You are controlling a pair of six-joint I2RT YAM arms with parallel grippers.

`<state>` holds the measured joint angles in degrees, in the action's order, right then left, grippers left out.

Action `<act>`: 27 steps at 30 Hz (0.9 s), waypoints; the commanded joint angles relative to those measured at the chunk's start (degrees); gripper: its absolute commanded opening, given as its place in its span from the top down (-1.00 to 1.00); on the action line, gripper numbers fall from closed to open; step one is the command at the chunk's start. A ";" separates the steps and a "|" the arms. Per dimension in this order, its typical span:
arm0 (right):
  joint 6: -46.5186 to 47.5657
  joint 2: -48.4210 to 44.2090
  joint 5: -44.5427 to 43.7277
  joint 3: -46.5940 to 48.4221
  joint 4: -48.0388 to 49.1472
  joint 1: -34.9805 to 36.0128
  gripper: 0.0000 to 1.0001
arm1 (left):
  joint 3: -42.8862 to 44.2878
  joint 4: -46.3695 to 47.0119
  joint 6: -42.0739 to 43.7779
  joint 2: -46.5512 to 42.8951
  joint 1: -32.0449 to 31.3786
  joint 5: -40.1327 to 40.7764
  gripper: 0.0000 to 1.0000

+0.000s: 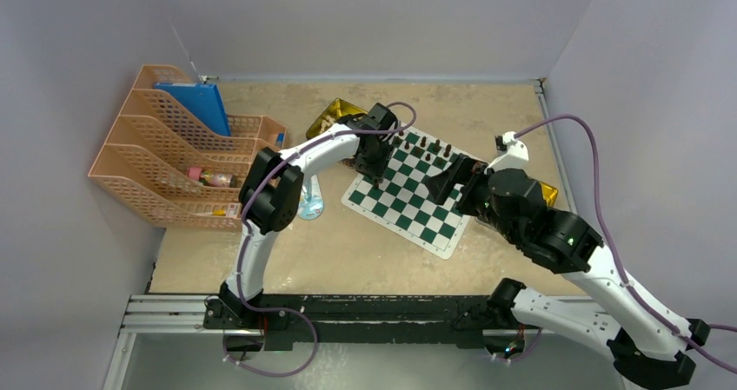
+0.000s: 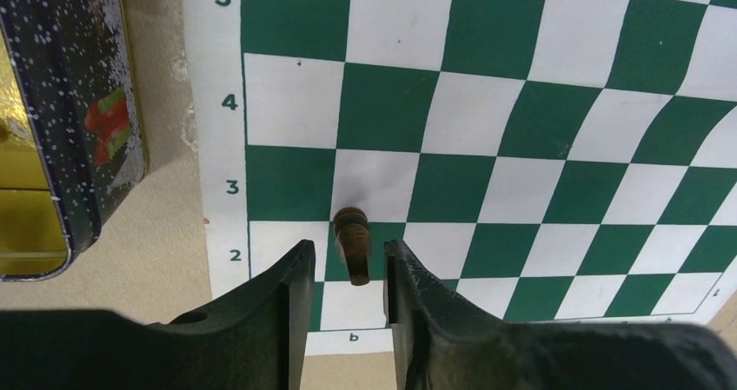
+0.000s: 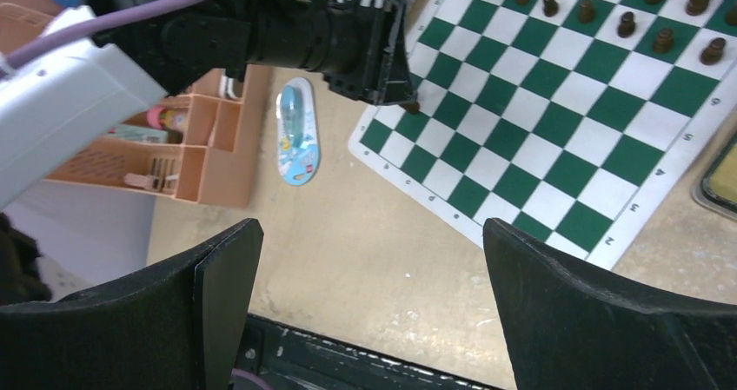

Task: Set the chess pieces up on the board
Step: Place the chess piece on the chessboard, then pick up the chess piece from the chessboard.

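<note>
The board, a green and white checked mat, lies in the middle of the table. My left gripper hovers low over the board's near-left corner. A dark brown pawn stands on a green square between the fingers, with a small gap on each side, so the jaws are slightly open. Several dark chess pieces line the far rows of the board. My right gripper is wide open with nothing in it, over the right part of the board in the top view.
A gold tin sits just left of the board, close beside the left gripper. Another gold tin lies partly under the right arm. An orange file rack stands at the left. A small blue oval object lies near it.
</note>
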<state>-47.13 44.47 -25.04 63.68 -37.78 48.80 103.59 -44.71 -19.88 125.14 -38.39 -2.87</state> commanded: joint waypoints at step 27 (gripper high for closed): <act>-0.75 30.17 3.68 3.53 10.26 0.25 0.21 | -14.11 -6.31 -5.45 -35.50 26.45 -23.62 -0.40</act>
<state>-46.54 68.34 -22.33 63.42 -31.77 48.80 93.25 -50.26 -25.04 97.10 -12.78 -23.35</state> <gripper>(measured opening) 0.429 0.690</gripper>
